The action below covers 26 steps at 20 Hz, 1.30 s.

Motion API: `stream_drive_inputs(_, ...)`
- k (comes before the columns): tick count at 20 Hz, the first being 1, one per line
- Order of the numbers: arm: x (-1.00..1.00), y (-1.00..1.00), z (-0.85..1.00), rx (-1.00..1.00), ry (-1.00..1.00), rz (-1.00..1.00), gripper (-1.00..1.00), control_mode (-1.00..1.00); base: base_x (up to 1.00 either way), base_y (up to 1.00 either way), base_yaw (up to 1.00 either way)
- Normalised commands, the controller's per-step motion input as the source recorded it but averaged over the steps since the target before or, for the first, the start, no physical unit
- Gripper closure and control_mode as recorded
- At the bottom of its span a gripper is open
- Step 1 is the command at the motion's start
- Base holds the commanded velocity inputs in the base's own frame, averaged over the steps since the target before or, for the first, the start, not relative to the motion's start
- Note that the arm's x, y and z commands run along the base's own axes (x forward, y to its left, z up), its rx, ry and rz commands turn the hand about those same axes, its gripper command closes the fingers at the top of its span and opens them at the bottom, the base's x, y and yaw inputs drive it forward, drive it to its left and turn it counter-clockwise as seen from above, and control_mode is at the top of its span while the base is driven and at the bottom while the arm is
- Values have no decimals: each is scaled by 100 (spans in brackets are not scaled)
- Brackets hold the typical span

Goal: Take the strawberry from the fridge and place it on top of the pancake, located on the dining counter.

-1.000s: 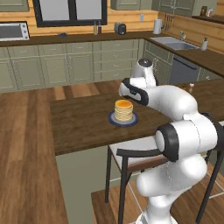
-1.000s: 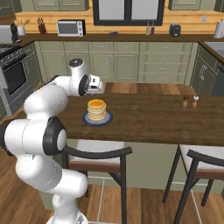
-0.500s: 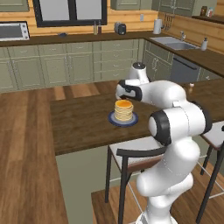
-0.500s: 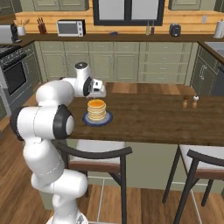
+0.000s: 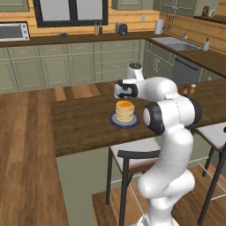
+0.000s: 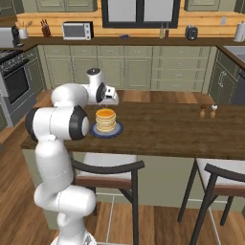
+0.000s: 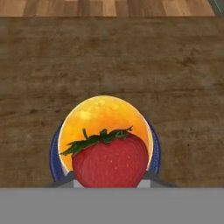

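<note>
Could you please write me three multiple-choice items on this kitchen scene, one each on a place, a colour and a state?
1. Where does the pancake stack stand?
A. on the dining counter
B. in the sink
C. on a stool

2. What colour is the plate under it?
A. white
B. dark blue
C. green

3. What is the gripper doing?
A. open over the stove
B. open, empty
C. shut on the strawberry

Answers: 1 A, the stack stands on dark wood; 2 B, a blue rim shows around it; 3 C, the hand view shows the berry held above the pancake.

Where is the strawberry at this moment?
In the hand view, the strawberry is held in the gripper, above the pancake on its blue plate.
</note>
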Motion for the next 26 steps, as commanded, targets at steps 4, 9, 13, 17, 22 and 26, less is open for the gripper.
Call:
stream_drive_inputs(4,21,5,-41,0,12,-1,100,-100,0,0,0)
stream_drive_inputs(9,25,6,-34,0,11,0,100,-100,0,0,0)
stream_drive_inputs(13,33,1,-20,0,14,0,100,-100,0,0,0)
stream_drive_inputs(17,27,0,-15,0,15,0,100,-100,0,0,0)
stream_drive_inputs(22,0,0,-21,0,11,0,100,-100,0,0,0)
stream_drive_inputs(26,-1,0,-14,0,8,0,100,-100,0,0,0)
